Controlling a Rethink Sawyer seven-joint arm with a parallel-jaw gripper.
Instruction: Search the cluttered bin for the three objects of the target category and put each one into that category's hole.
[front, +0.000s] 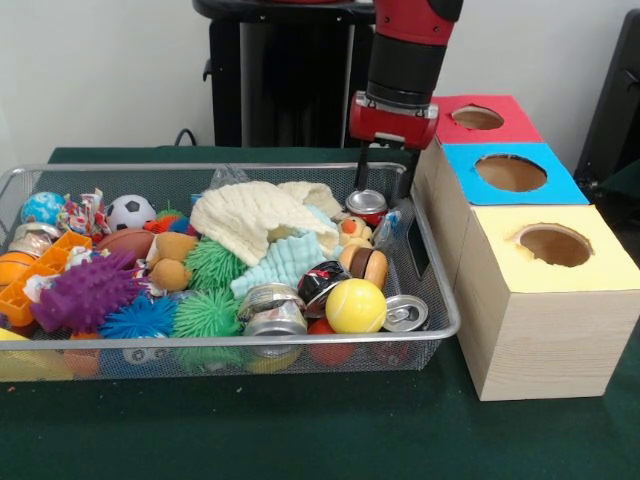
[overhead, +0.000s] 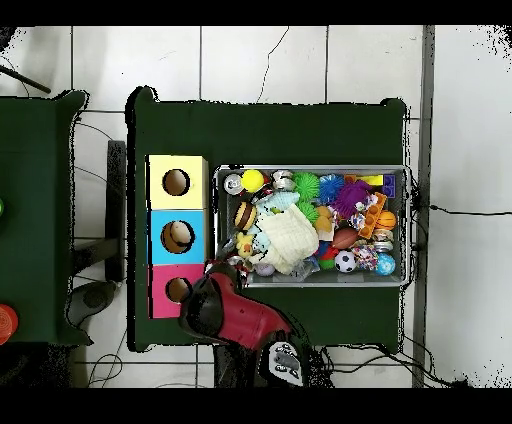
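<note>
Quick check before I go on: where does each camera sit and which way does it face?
Front view: across the table, facing the bin; the arm drops from above, gripper over a can.
Overhead view: above the table, looking straight down; the red arm enters from the bottom.
Both show the bin and the yellow, blue and red boxes.

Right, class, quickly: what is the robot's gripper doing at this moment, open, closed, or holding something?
Gripper: lowered into the bin's far corner, fingers straddling a red soda can; it is open, not clamped on the can.
</note>
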